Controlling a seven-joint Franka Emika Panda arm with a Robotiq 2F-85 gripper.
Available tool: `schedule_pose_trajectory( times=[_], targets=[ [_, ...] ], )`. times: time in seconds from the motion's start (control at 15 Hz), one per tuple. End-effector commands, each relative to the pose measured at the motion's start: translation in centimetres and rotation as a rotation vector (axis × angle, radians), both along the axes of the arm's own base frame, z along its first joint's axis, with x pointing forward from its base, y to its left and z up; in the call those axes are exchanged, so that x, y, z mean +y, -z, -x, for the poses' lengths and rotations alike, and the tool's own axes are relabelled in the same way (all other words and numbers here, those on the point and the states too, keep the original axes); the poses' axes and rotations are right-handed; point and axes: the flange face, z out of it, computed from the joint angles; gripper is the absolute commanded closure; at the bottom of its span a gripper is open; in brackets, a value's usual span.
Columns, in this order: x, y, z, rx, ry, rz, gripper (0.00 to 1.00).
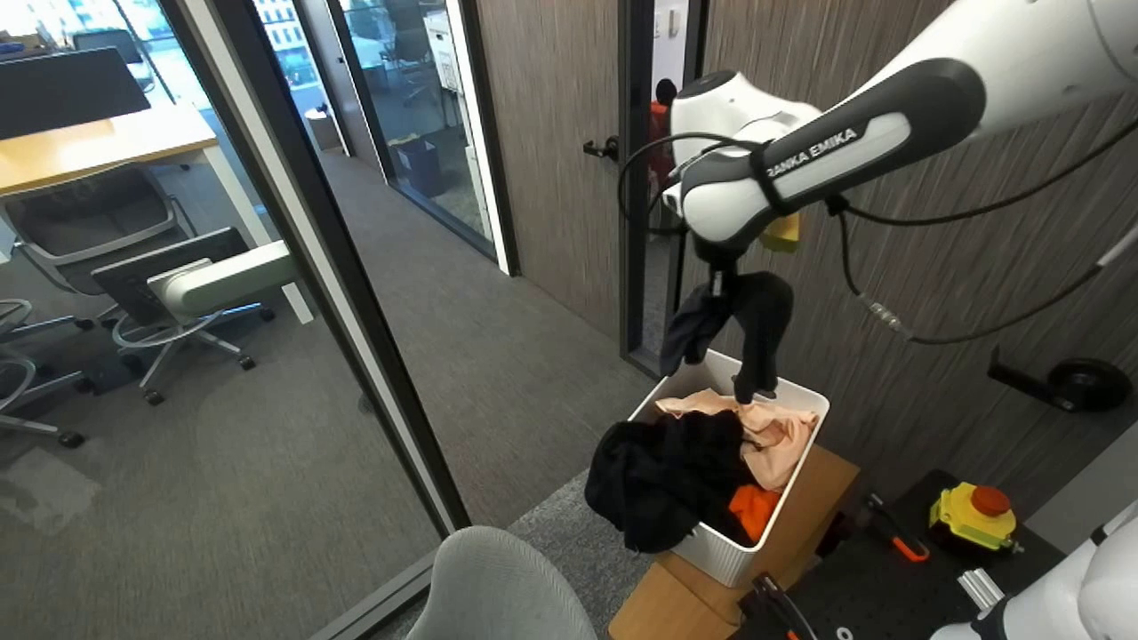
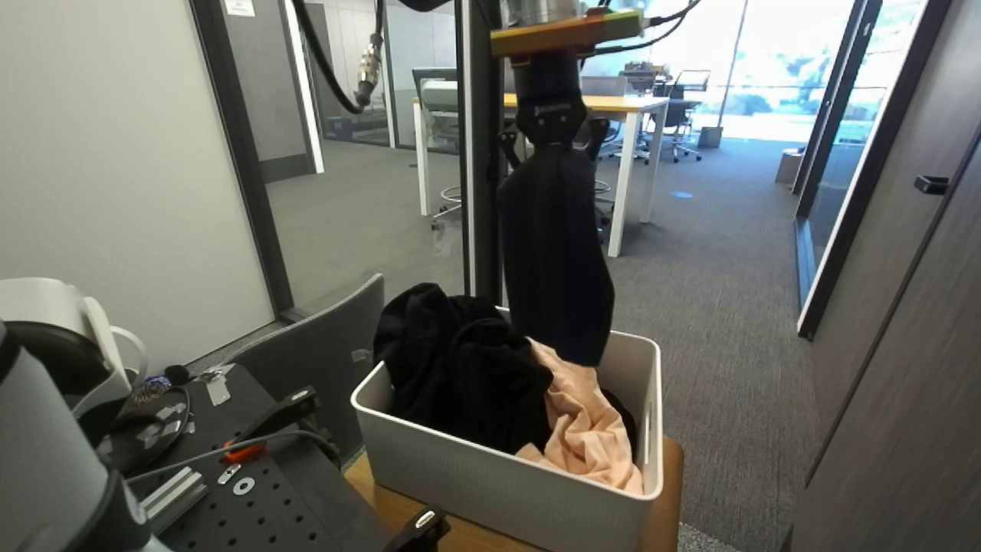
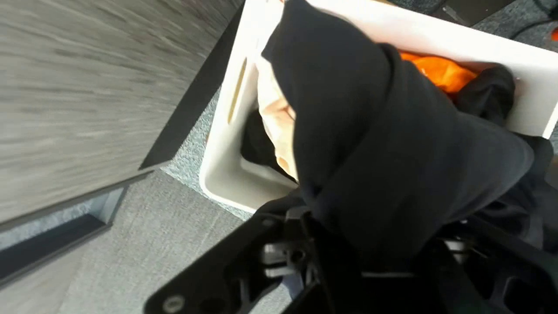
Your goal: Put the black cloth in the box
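The black cloth hangs over the box; the release is left to do.

My tool is clamped on the cloth near its top fold, so I judge the picking and carrying done; lowering a little and letting go should finish it. In both exterior views the lower ends dangle above the peach cloth; whether they touch it I cannot tell. Besides that peach piece, the box holds an orange cloth just beside a wall, partly covered, and a black heap spilling over the rim. In my wrist view the hanging folds hide much of the contents.
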Motion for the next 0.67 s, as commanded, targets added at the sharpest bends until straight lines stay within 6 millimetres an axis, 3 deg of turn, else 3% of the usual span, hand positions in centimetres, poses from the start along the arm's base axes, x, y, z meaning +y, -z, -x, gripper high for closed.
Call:
schedule_pose_trajectory(
  times=[0.0,0.27,0.6],
  targets=[
    [-6.8,-0.8,2.8,-0.027,0.171,-0.033,0.90],
    [-11.2,2.9,2.9,-0.022,0.283,-0.045,0.90],
    [-11.5,7.5,0.5,-0.050,0.307,-0.100,0.90]
  ],
)
